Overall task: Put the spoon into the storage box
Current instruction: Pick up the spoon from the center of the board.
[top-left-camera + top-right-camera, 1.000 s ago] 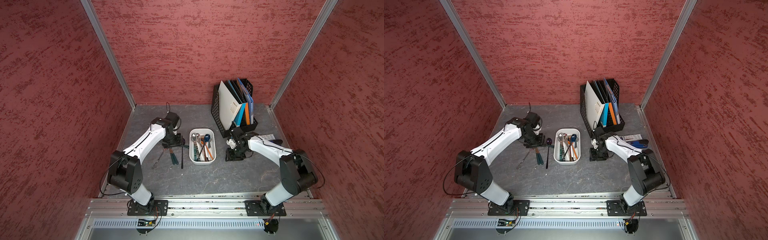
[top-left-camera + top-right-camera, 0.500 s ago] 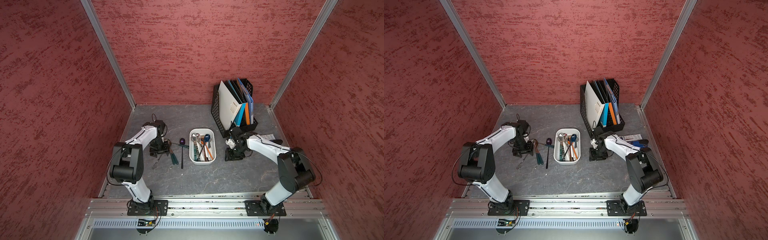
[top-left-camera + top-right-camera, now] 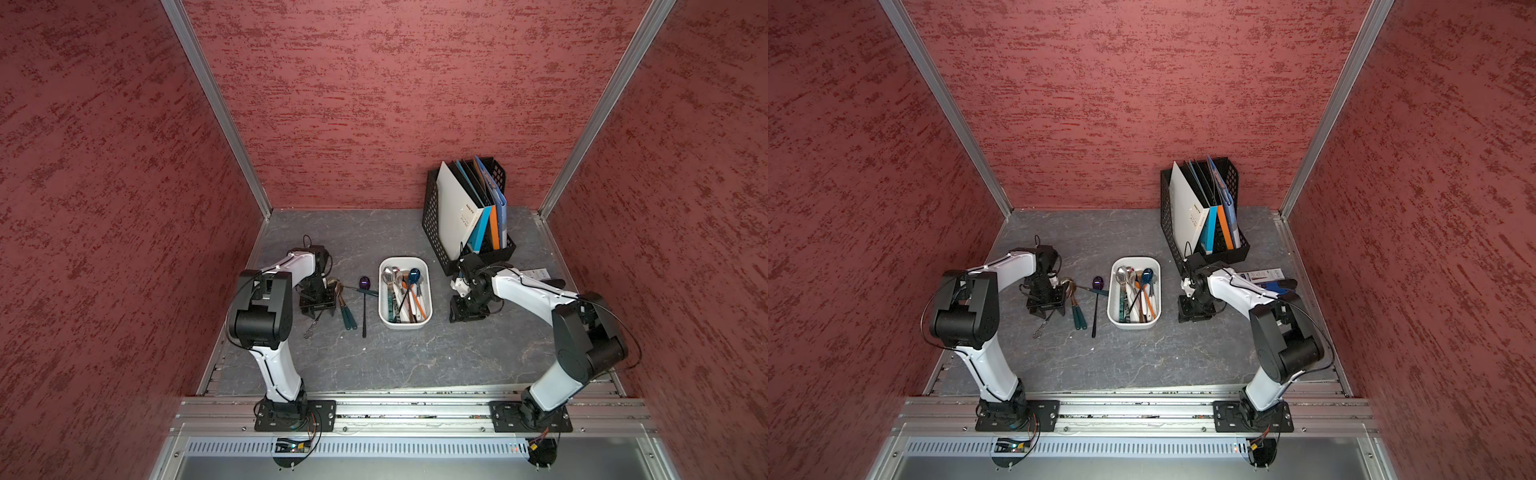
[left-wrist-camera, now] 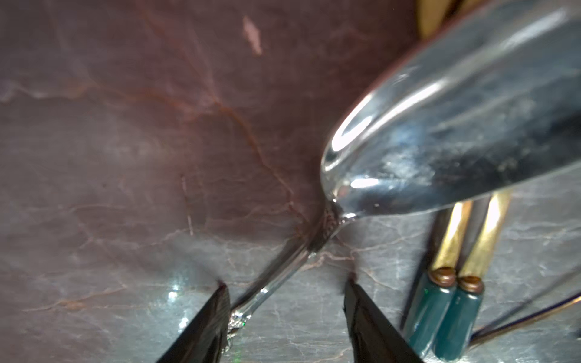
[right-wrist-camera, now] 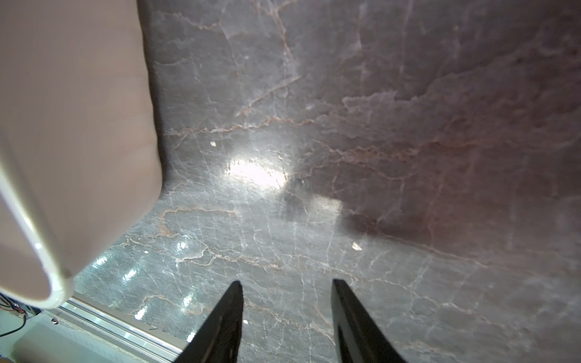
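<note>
A silver spoon [image 4: 456,141] lies on the grey table left of the storage box, its handle end [image 3: 311,329] pointing to the front. My left gripper [image 4: 286,284] stands low over it, open, with the thin handle running between the jaws and touching one finger [image 4: 217,311]. In both top views that gripper [image 3: 316,305] [image 3: 1045,309] covers the spoon's middle. The storage box [image 3: 405,326] [image 3: 1133,325], a white bin, holds several spoons. My right gripper [image 5: 287,282] [image 3: 467,313] hovers open and empty low over the table right of the box, whose wall [image 5: 78,125] shows beside it.
Two teal-handled gold spoons [image 3: 348,316] [image 4: 446,314] lie right beside the silver one. A black-handled purple spoon [image 3: 364,309] lies between them and the box. A black file rack [image 3: 469,216] with folders stands at the back right. Red walls enclose the table.
My left arm has swung left and toward the front, away from the box, down over the silver spoon, and its jaws have narrowed. The right arm has not moved.
</note>
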You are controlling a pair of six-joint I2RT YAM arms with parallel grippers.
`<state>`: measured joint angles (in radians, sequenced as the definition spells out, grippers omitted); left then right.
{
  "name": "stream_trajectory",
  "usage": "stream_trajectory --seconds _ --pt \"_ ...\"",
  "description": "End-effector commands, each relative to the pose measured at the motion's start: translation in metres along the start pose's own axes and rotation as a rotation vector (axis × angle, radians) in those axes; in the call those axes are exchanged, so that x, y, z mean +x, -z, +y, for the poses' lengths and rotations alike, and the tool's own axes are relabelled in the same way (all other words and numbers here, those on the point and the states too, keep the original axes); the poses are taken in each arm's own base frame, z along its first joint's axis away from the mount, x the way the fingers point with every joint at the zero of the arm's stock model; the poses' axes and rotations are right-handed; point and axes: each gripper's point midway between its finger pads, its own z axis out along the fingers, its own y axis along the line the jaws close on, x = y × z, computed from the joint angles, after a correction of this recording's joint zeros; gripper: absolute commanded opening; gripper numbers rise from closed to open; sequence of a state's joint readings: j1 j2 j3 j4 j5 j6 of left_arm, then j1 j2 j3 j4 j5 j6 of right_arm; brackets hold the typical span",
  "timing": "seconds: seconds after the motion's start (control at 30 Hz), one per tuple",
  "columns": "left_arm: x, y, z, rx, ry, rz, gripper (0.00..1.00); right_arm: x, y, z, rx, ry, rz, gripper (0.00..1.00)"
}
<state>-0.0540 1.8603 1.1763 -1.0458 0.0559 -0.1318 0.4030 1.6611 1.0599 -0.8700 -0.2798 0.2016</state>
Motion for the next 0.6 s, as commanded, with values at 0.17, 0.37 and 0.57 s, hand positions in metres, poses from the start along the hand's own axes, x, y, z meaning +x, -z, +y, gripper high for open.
stream_trajectory --seconds 0.17,0.37,0.57 --pt "0.004 -0.025 0.004 0.000 0.032 0.045 0.30 -0.010 0.006 0.003 0.001 0.001 -0.007 0.48" --pt "0.006 -0.029 0.000 0.018 0.032 0.063 0.20 -0.010 0.007 0.004 0.000 0.000 -0.009 0.48" --pt "0.008 -0.030 -0.007 0.031 0.012 0.070 0.10 -0.010 0.009 0.004 -0.001 -0.001 -0.014 0.48"
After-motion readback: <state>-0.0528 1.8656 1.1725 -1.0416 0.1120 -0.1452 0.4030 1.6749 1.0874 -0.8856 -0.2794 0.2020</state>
